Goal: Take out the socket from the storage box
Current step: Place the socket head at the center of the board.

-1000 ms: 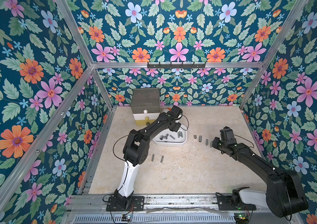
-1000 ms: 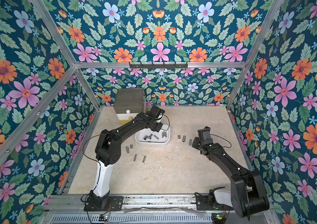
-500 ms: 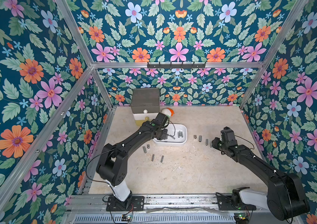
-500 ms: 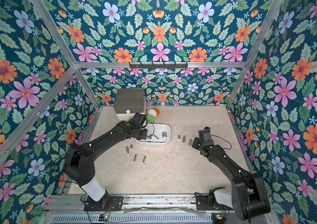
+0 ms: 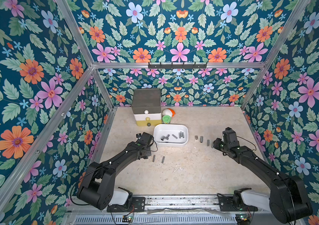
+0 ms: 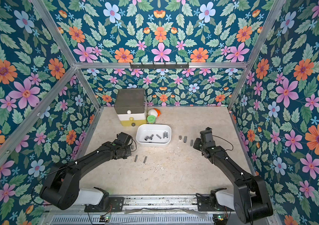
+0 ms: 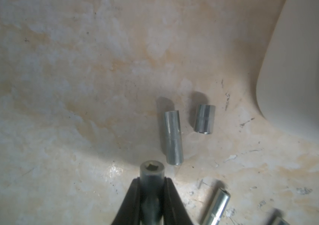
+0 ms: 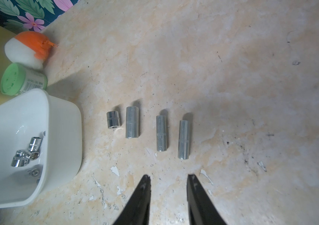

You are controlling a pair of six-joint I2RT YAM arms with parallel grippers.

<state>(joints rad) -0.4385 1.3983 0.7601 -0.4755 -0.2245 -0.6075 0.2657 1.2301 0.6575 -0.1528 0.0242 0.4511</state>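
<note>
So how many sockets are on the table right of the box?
4, in a row: a short socket nearest the box, then three longer sockets beyond it; none looks hidden.

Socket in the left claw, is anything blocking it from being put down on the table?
Nothing visible does. The left claw holds the socket above bare table; a long socket and a short socket lie close beside that spot.
</note>
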